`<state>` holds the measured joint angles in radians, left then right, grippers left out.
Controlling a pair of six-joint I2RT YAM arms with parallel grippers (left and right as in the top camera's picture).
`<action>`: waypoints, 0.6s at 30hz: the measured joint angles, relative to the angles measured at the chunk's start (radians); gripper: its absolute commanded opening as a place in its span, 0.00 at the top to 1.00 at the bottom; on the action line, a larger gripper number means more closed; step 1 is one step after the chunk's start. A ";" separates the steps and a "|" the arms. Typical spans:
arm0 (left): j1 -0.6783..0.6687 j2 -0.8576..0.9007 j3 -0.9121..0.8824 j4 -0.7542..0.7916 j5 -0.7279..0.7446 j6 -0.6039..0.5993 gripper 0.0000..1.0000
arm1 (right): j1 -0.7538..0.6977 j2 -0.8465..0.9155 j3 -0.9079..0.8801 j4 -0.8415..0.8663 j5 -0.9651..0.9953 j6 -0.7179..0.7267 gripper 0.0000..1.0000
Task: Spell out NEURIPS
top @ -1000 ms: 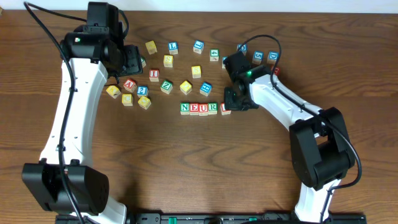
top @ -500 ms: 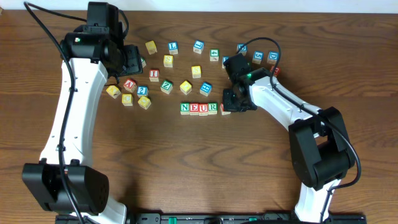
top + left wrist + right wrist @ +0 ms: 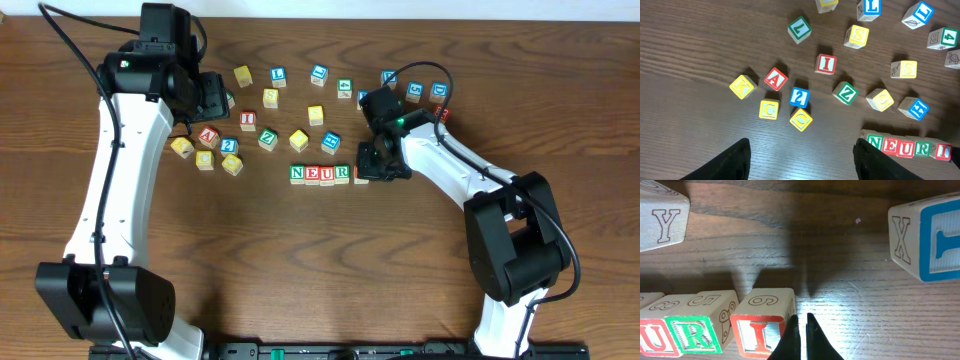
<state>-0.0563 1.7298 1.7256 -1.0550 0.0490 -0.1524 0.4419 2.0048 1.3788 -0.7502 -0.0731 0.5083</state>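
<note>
**Row.** Blocks N, E, U, R stand side by side as the row (image 3: pixel 320 173) near the middle of the table (image 3: pixel 300 270). The I block (image 3: pixel 762 326), red-framed, sits at the row's right end. It touches the R, is in line with the row, and has its letter facing up.

**Right gripper** (image 3: pixel 801 319). It is low over the table at the row's right end, just beside the I block. Its fingers are drawn almost together with only a thin slit between them, and they hold nothing. One finger (image 3: pixel 792 336) touches the I block's outer edge.

**Left gripper** (image 3: pixel 801 150). It is above the loose blocks to the left of the row, well apart from it. Its fingers are spread wide with nothing between them.

**S block** (image 3: pixel 856 36). Yellow-framed and loose, it lies on the row's far side, well apart from it. A second S (image 3: pixel 904 69) lies nearer the row, also apart.

**Other blocks.** A Y block (image 3: pixel 662 222) lies beyond the row. An X block (image 3: pixel 925 237) lies beyond the row's right end. Neither touches the row.
</note>
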 measured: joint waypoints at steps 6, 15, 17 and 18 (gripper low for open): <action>0.000 0.000 0.000 0.000 0.000 0.000 0.35 | 0.010 0.000 0.000 0.012 -0.003 0.000 0.99; 0.000 0.000 0.000 0.000 0.000 0.000 0.35 | 0.029 0.000 0.000 0.019 -0.002 -0.002 0.99; 0.000 0.000 0.000 0.000 0.000 0.000 0.35 | 0.029 0.000 0.000 0.024 -0.002 -0.008 0.98; 0.000 0.000 0.000 0.000 0.000 0.000 0.35 | 0.029 0.000 0.000 0.027 -0.002 -0.012 0.97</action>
<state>-0.0563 1.7298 1.7256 -1.0550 0.0490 -0.1520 0.4709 2.0048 1.3788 -0.7235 -0.0750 0.4961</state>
